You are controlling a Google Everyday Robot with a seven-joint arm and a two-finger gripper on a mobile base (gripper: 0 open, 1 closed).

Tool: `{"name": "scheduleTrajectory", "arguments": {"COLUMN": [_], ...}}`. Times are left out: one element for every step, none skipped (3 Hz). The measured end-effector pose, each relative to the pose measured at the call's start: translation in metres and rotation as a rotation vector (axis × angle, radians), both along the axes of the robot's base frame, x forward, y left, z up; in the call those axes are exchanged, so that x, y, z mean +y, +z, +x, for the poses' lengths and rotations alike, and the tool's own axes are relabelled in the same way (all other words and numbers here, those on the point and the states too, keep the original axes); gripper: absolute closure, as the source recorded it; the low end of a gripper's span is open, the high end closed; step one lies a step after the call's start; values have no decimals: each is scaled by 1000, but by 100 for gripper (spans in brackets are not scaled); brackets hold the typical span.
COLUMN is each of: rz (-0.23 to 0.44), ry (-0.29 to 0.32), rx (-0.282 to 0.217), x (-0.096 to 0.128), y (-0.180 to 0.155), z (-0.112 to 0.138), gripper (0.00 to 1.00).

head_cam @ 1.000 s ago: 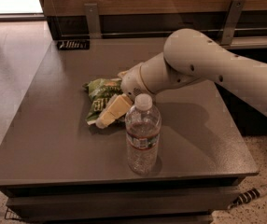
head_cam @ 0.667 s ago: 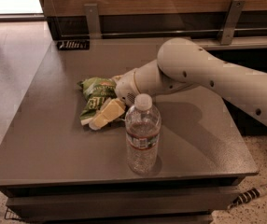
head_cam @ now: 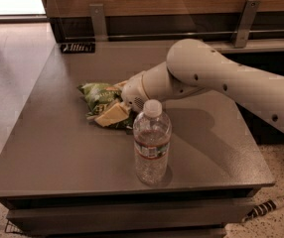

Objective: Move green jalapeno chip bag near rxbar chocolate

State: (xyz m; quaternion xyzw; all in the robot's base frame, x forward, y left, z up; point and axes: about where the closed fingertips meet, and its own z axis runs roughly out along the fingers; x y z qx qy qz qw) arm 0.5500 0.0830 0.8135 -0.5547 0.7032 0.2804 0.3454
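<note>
While the green jalapeno chip bag (head_cam: 97,94) is lying crumpled near the middle of the worktop (head_cam: 52,152), the hand (head_cam: 113,115) is being held down on its near right end, with the arm (head_cam: 221,78) reaching in from the right. Whether the hand is clamped on the bag or only resting on it cannot be told from this view. The rxbar chocolate (head_cam: 77,47) is lying at the far left corner of the worktop, well apart from the bag, so most of the carry is judged to be not yet done.

A sure hold on the crinkly foil is being called for here, since a loose pinch is likely to let it slip free. The bag is best being raised just clear of the surface, or dragged lightly, along a line running away and to the left. Care is being demanded by the water bottle (head_cam: 152,143), which is standing upright just beside the hand on the near side and could be toppled by a swing of the wrist. The bag is best being set down just beside the bar, not on top of it.
</note>
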Motion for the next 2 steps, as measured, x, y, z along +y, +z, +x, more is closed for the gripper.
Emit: {"name": "scheduleTrajectory", "arguments": {"rz": [0, 0], "ry": [0, 0], "rx": [0, 0], "x": [0, 0], "y": [4, 5], "z": [0, 0], "gripper": [90, 100]}}
